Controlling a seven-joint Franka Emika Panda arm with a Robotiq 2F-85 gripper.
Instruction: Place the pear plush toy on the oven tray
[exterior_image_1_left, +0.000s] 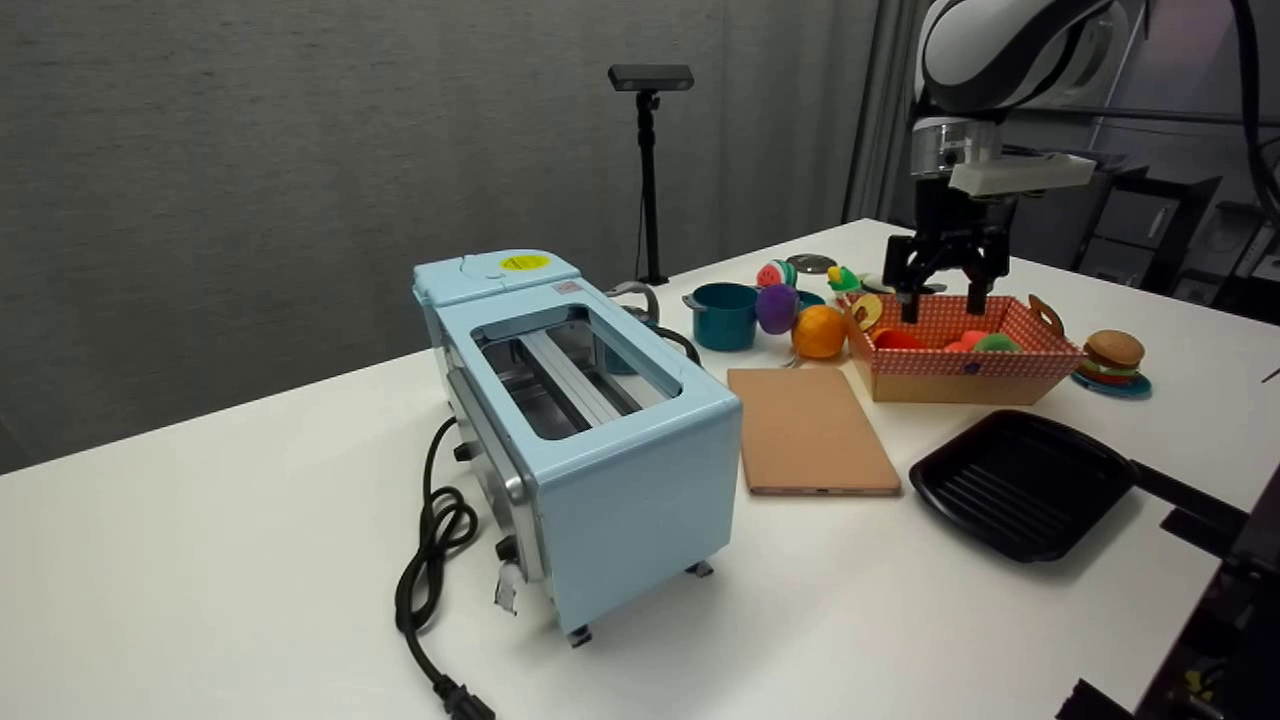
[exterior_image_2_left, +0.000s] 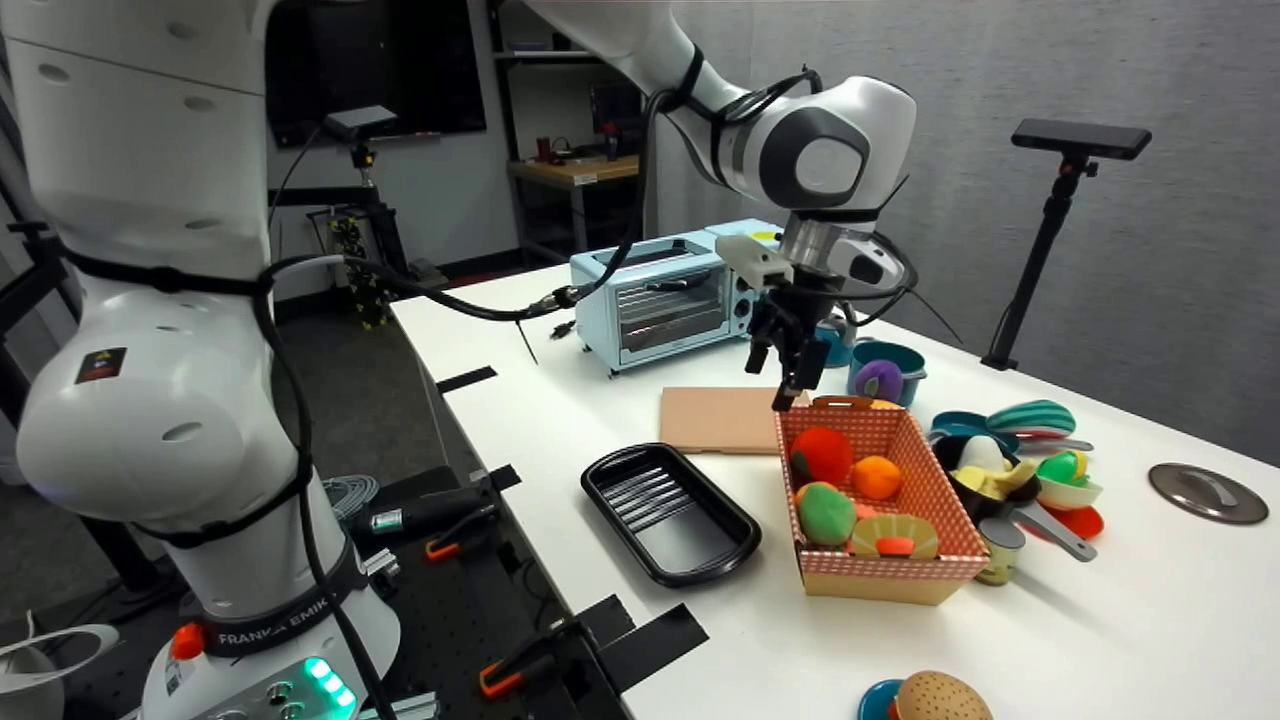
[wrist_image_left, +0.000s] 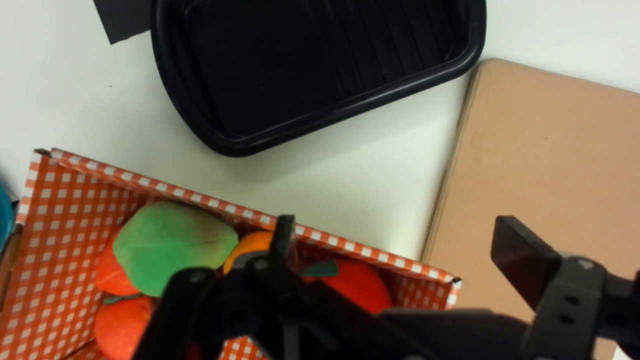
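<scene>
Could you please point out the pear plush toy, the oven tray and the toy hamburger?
Pear plush toy (wrist_image_left: 172, 245): wrist view, on its green upper side.
Oven tray (exterior_image_2_left: 682, 530): an exterior view, on its inner bottom.
Toy hamburger (exterior_image_1_left: 1114, 349): an exterior view, on its top bun.

In an exterior view, the soft green pear plush toy (exterior_image_2_left: 827, 514) lay in the rectangular red-and-white checked basket (exterior_image_2_left: 890, 569), near its left wall. Left of the basket lay the black shallow metal oven tray (exterior_image_2_left: 690, 535); behind the tray, the flat light-brown rectangular board (exterior_image_2_left: 715, 418); behind that, the boxy light-blue toaster oven (exterior_image_2_left: 665, 302). The round brown-bunned toy burger (exterior_image_2_left: 940, 697) lay before the basket.
</scene>
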